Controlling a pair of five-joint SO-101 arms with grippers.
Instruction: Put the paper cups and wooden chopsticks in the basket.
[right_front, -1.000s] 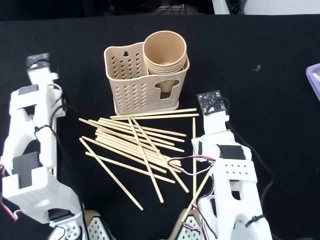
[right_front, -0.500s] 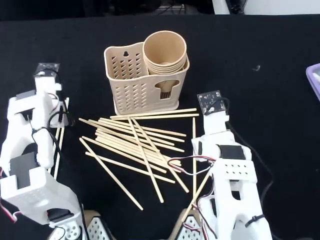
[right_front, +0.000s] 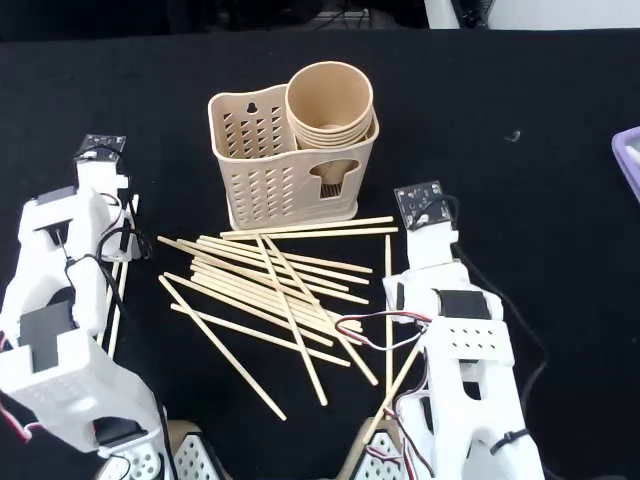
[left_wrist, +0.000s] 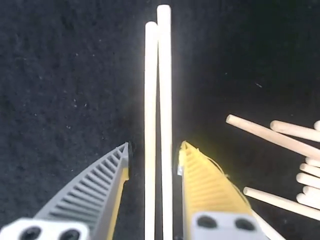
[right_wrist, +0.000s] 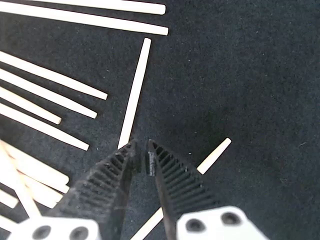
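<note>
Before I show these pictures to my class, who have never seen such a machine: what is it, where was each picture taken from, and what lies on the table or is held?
These are two white robot arms at a black-covered table. One picture looks down from a fixed camera above; the other two come from cameras on the arms' wrists. A beige slotted plastic basket holds stacked brown paper cups. Loose wooden chopsticks lie scattered before it. The left gripper is open, its fingers either side of a pair of chopsticks. The right gripper is shut and empty.
</note>
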